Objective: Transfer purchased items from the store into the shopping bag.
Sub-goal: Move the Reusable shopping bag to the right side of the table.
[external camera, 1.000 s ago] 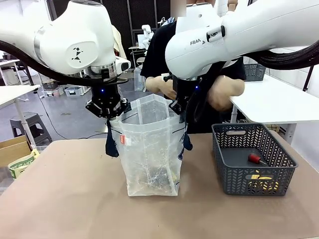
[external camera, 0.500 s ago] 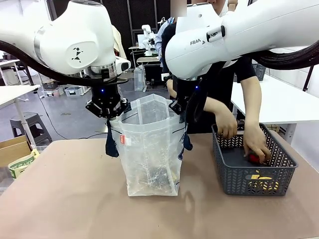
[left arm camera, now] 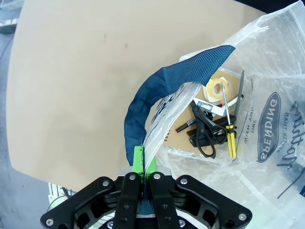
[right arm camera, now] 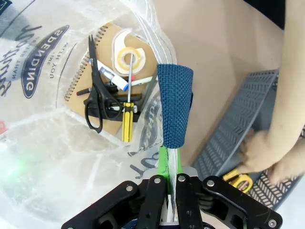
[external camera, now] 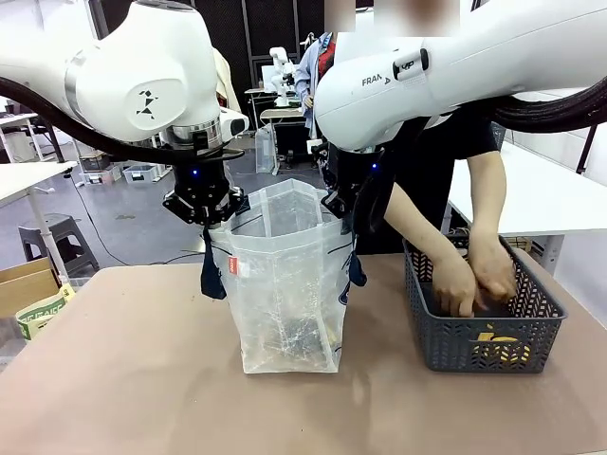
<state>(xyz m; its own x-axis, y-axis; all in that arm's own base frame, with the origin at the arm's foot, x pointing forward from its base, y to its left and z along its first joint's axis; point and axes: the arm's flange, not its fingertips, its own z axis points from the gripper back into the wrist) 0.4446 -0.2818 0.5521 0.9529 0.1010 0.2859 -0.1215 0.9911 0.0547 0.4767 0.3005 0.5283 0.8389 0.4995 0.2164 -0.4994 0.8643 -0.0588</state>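
Bright, even indoor light
Soft shadow lay under the shopping bag (external camera: 285, 284); wrist views warped at edges, plastic glared.

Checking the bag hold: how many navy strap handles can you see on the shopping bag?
2. The left handle hangs from the shopping bag rim that the left gripper pinches; the right handle from the rim in the right gripper.

On my feed the brown tabletop (external camera: 123, 379) runs across the lower picture. Past its left edge, lower down, I see a cardboard box (external camera: 19, 282) with a green-and-white printed pack (external camera: 40, 314) just beside it. A grey stool (external camera: 59, 237) stands on the floor behind them. Beyond the far right corner stands a white table (external camera: 541, 194), with a dark mesh bin (external camera: 484, 136) at its far edge.
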